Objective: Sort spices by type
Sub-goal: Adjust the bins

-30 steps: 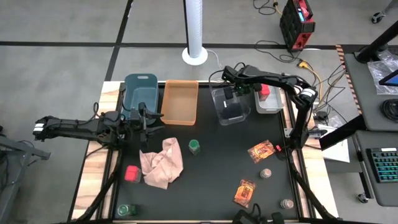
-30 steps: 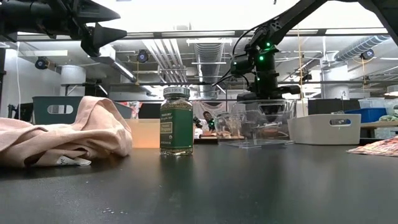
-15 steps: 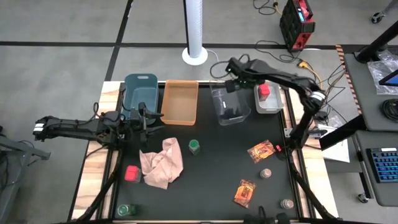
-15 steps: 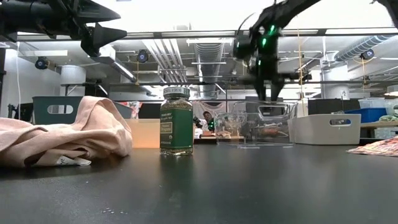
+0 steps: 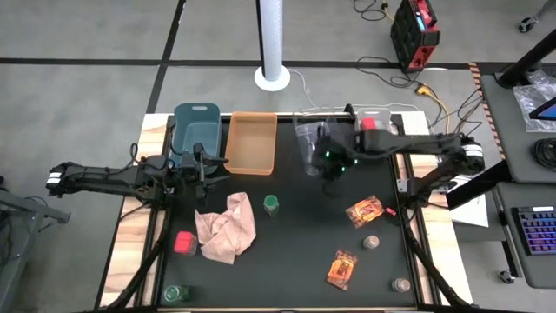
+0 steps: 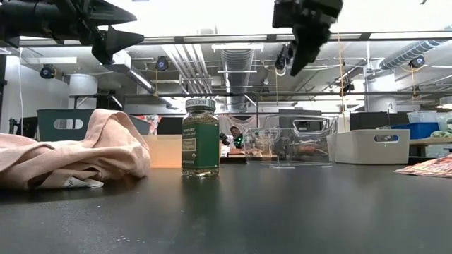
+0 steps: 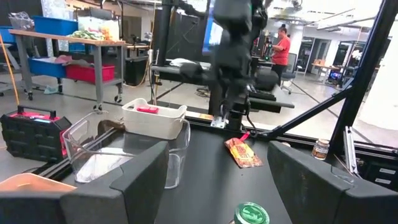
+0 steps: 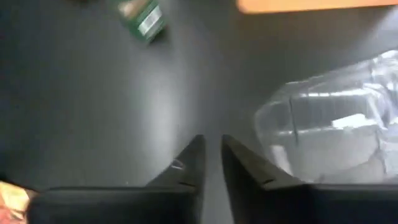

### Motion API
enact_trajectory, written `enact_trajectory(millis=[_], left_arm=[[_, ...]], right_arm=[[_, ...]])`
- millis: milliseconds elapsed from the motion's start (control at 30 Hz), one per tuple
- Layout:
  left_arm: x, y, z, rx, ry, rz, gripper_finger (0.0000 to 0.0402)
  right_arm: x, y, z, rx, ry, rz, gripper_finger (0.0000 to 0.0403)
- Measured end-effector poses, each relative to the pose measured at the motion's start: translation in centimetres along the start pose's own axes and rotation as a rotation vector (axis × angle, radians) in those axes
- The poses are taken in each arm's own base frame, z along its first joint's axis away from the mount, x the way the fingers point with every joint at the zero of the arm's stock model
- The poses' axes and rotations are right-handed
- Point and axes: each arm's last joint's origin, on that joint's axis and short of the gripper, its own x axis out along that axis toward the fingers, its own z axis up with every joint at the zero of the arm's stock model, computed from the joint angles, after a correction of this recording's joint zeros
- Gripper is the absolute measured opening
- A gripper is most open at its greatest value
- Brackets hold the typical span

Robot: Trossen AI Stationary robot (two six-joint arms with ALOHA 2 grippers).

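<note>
Looking down from the high view, I use the clear bin [image 5: 320, 146] at the table's back edge as my landmark. My right gripper [image 5: 331, 181] hangs in the air just in front of it, fingers drawn nearly together with nothing between them; its wrist view shows a thin slit over bare black table. My left gripper [image 5: 207, 165] waits far to the bin's left, in front of the teal bin [image 5: 196, 129] and beside the orange bin [image 5: 252, 142], its jaws wide and empty.

Right of the clear bin sits the white bin [image 5: 375, 137] with a red container [image 5: 368, 125] in it. One green-capped jar [image 5: 272, 205] stands upright in front of the clear bin and to its left, next to the pink cloth [image 5: 227, 228]. Beyond the cloth lie another red container [image 5: 183, 243] and a second green-capped jar [image 5: 176, 294] at the near left corner. In front and to the right of the clear bin lie two foil packets [image 5: 365, 211] [image 5: 342, 269] and two tan-lidded jars [image 5: 371, 243] [image 5: 400, 284].
</note>
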Motion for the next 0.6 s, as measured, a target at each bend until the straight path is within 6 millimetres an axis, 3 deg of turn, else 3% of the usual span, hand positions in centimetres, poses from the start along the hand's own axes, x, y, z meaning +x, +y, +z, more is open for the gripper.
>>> enact_trajectory(millis=[133, 333, 600], left_arm=[[0.0, 0.0, 0.0, 0.003, 0.0, 0.0, 0.0259], [0.0, 0.0, 0.0, 0.003, 0.0, 0.0, 0.0259], [0.0, 0.0, 0.0, 0.003, 0.0, 0.0, 0.0259]], right_arm=[[3.2, 1.4, -0.6, -0.071, 0.026, -0.089, 0.0013], [6.7, 1.0, -0.5, -0.088, 0.065, -0.247, 0.0009], [8.8, -0.7, 0.2, -0.071, 0.054, -0.344, 0.0009]])
